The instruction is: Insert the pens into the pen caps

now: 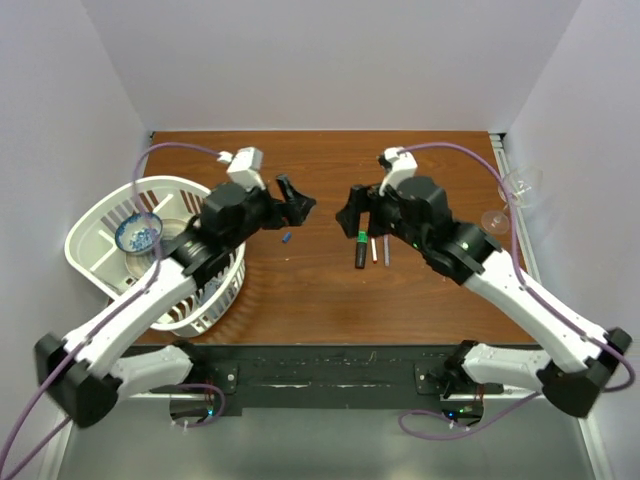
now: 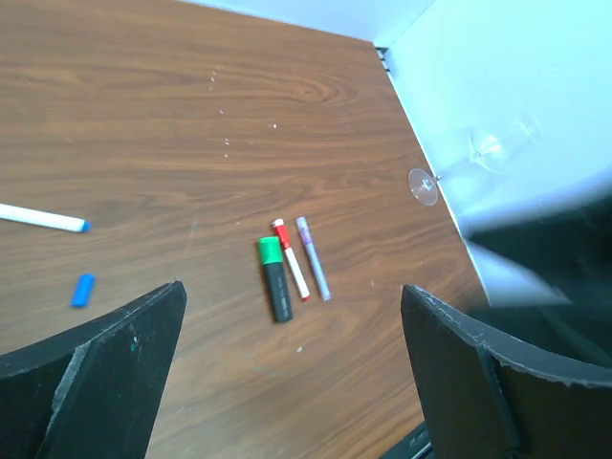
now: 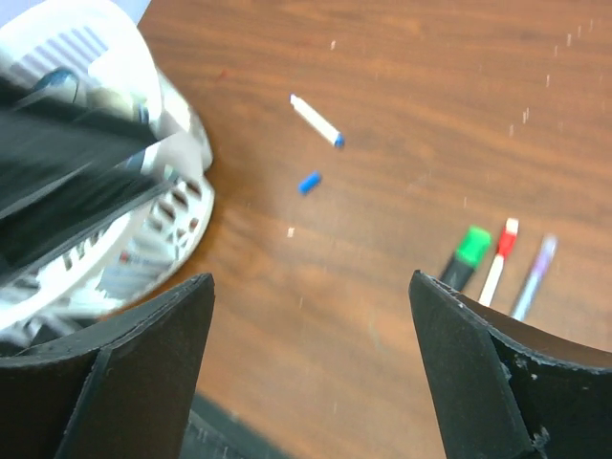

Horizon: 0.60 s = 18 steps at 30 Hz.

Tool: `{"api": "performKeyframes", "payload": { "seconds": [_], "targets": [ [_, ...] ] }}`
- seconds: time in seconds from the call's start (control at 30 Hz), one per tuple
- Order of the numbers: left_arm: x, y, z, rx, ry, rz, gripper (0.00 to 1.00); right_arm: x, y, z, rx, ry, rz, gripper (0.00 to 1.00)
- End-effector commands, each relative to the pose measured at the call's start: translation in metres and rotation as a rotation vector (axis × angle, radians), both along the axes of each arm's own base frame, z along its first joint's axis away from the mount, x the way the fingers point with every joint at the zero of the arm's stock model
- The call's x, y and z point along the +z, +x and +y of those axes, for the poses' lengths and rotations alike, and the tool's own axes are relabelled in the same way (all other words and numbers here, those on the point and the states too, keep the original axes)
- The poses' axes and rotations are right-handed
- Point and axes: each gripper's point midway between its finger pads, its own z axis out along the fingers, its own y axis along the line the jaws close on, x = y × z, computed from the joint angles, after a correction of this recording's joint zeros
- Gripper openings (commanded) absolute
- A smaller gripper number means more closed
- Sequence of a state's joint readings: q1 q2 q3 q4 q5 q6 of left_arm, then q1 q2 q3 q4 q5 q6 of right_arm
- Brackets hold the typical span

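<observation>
A black marker with a green end (image 1: 361,248) lies mid-table beside a thin white pen with a red end (image 1: 375,248) and a thin greyish-purple pen (image 1: 386,250). All three show in the left wrist view: the marker (image 2: 275,279), the red-ended pen (image 2: 291,258) and the purple pen (image 2: 313,256). A loose blue cap (image 1: 286,238) lies left of them. A white pen with a bare blue tip (image 2: 43,219) lies beyond the cap and also shows in the right wrist view (image 3: 316,121). My left gripper (image 1: 295,205) and right gripper (image 1: 352,210) hover open and empty, facing each other.
A white slatted basket (image 1: 100,225) stands at the left, holding a small bowl (image 1: 138,235). A clear wine glass (image 1: 515,195) stands upright by the right wall. White walls enclose the table on three sides.
</observation>
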<state>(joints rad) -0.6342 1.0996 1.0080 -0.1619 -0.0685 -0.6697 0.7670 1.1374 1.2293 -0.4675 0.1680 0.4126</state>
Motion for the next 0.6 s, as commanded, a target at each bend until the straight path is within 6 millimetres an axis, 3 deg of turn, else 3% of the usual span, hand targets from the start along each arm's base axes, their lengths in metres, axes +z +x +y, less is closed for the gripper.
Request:
{"api": "performKeyframes", "payload": {
  "seconds": [0.0,0.27,0.33,0.37,0.43,0.47,0.57],
  "targets": [
    [0.000,-0.033,0.043,0.015,0.142,-0.063,1.00,0.024,0.050,0.032,0.050,-0.008,-0.143,0.85],
    [0.014,-0.075,0.114,0.143,0.223,-0.251,1.00,-0.057,0.127,0.106,0.174,-0.159,-0.061,0.73],
    [0.005,-0.079,0.122,0.161,0.237,-0.257,1.00,-0.061,0.140,0.120,0.205,-0.181,-0.079,0.70],
    [0.006,-0.084,0.129,0.177,0.238,-0.278,1.00,-0.085,0.148,0.126,0.213,-0.215,-0.046,0.69],
    [0.000,-0.089,0.136,0.189,0.244,-0.287,1.00,-0.095,0.160,0.135,0.232,-0.245,-0.053,0.68],
    [-0.001,-0.091,0.137,0.190,0.242,-0.289,1.00,-0.121,0.166,0.139,0.242,-0.279,-0.022,0.67],
    [-0.007,-0.096,0.141,0.190,0.233,-0.298,1.00,-0.136,0.175,0.153,0.283,-0.292,-0.021,0.66]
  ]
}}
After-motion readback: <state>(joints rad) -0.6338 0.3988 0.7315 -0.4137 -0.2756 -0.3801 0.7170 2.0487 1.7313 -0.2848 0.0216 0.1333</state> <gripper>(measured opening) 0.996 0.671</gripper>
